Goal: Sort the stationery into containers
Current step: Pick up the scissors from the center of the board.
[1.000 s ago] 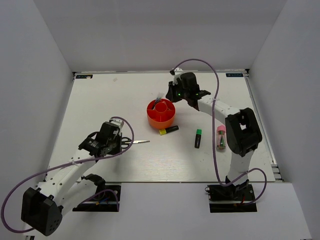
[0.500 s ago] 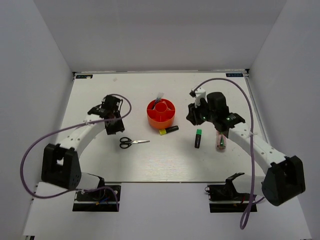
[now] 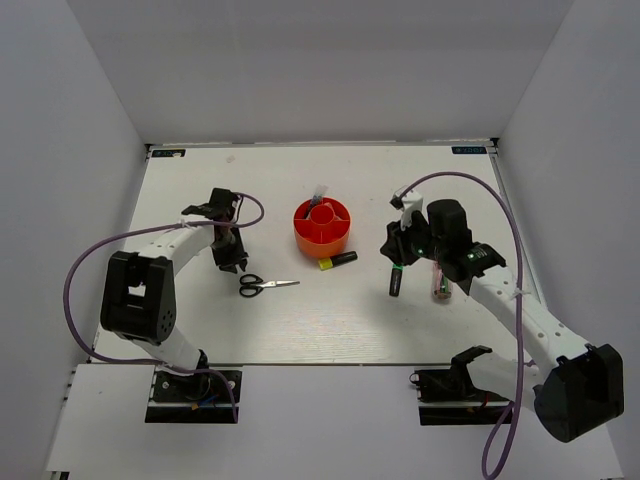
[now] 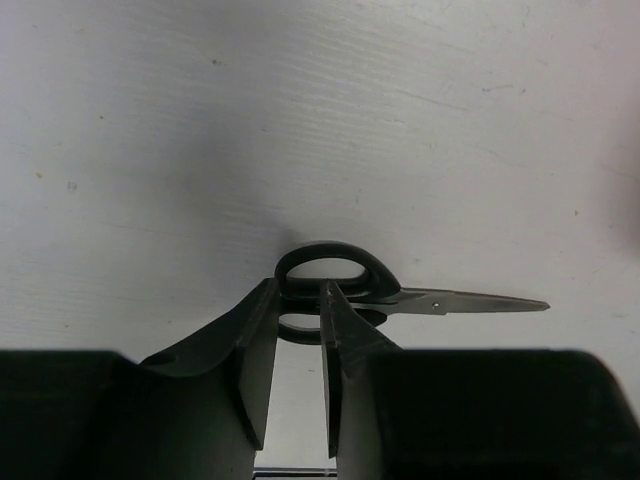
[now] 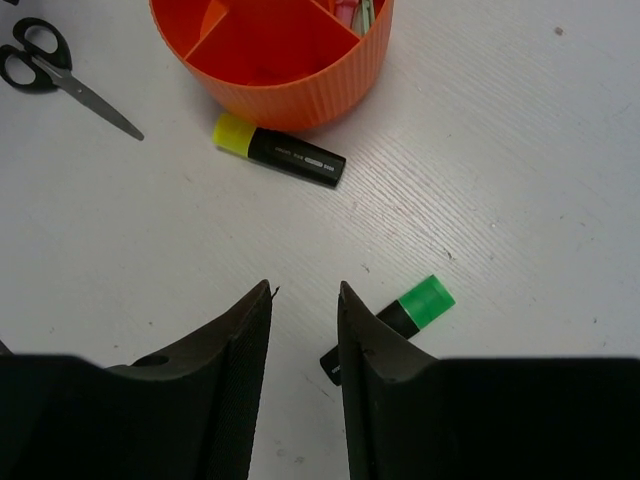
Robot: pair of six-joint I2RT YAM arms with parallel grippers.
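The black-handled scissors (image 3: 265,285) lie flat, left of centre, blades pointing right. My left gripper (image 3: 229,262) hovers at their handle end; in the left wrist view my gripper (image 4: 298,285) is narrowly open, its fingertips straddling the handle loops (image 4: 322,270). The red-orange organizer (image 3: 322,240) stands mid-table with highlighters in a back compartment (image 5: 355,10). A yellow-capped marker (image 3: 338,260) lies at its front. My right gripper (image 3: 396,252) is open and empty above the green-capped marker (image 3: 396,277), whose body is partly hidden by my right finger (image 5: 375,340). The pink-capped tube (image 3: 440,278) lies to the right.
White walls enclose the table (image 3: 200,190) on three sides. The right wrist view also shows the scissors (image 5: 60,75), the organizer (image 5: 290,95) and the yellow-capped marker (image 5: 280,150) ahead of my gripper (image 5: 304,287).
My left arm shifted slightly toward the back and its gripper came down at the scissors' handles. My right arm moved from behind the organizer to above the green-capped marker.
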